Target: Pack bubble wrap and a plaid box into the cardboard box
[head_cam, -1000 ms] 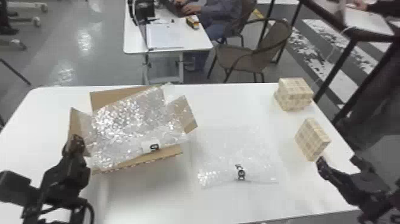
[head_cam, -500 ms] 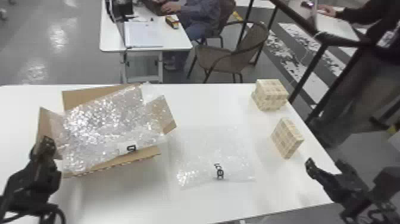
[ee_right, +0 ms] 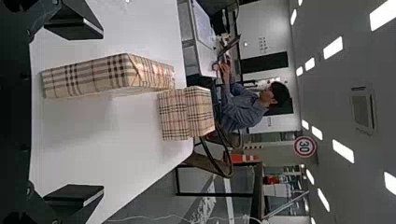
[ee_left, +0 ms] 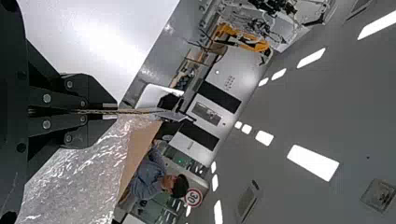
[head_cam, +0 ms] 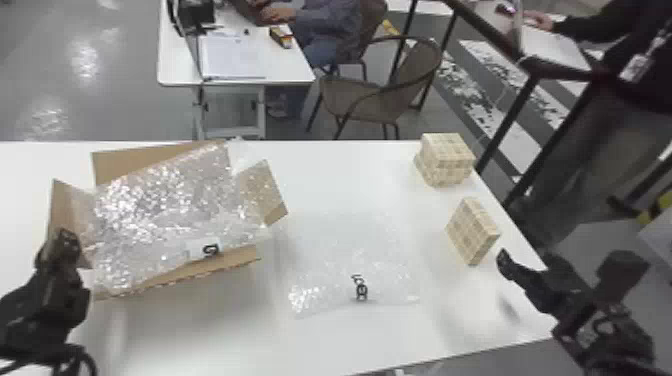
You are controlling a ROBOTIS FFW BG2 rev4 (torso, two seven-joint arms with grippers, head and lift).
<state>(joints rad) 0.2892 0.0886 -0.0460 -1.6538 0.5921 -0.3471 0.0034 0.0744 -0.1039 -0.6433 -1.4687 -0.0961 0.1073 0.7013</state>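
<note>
The open cardboard box [head_cam: 230,256] stands on the left of the table, with a sheet of bubble wrap [head_cam: 160,210] draped over its opening. My left gripper [head_cam: 67,240] is at the box's left flap; in the left wrist view my left gripper [ee_left: 114,112] is shut on the flap's thin edge, beside the bubble wrap [ee_left: 79,182]. A second bubble wrap sheet [head_cam: 357,270] lies flat mid-table. On the right stands a plaid box [head_cam: 471,232]. Just right of it is my right gripper [head_cam: 562,262]. In the right wrist view my right gripper [ee_right: 102,112] is wide open, the plaid box [ee_right: 88,77] untouched ahead.
More plaid boxes [head_cam: 445,160] stand together near the table's far right corner. The table [head_cam: 320,340] ends close to the right arm. Beyond it are another desk [head_cam: 295,70], a chair [head_cam: 360,100] and dark railings [head_cam: 505,140].
The head view has swung right, so the table's contents sit farther left in it. Relative to the nearer plaid box, my right gripper has moved forward and down. My left gripper keeps its place at the flap.
</note>
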